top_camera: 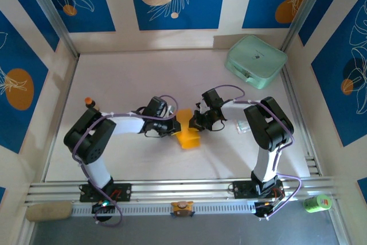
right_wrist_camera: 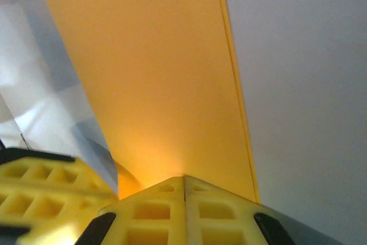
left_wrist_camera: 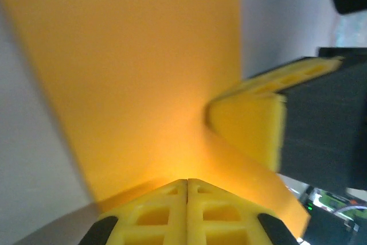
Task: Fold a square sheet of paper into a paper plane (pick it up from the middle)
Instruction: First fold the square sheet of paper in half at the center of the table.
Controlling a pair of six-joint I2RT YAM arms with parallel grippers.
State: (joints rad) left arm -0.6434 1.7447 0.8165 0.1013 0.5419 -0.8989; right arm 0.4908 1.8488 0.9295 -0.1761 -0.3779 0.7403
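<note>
Pinching the orange-yellow sheet of paper (top_camera: 188, 138) at table centre, the left gripper (top_camera: 176, 124) clamps shut on its 9 o'clock side and the right gripper (top_camera: 192, 123) on its 3 o'clock side.

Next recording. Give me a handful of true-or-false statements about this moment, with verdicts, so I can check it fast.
1. The left hand is shut on the square sheet of paper. True.
2. The right hand hangs open above the sheet. False: it is shut on the sheet too.
3. The mint-green case sits at the table's far left corner. False: it is at the far right corner.
4. The two hands meet near the middle of the table, the sheet between them. True.
5. The orange-capped bottle stands beside the right arm. False: it stands by the left arm.
</note>
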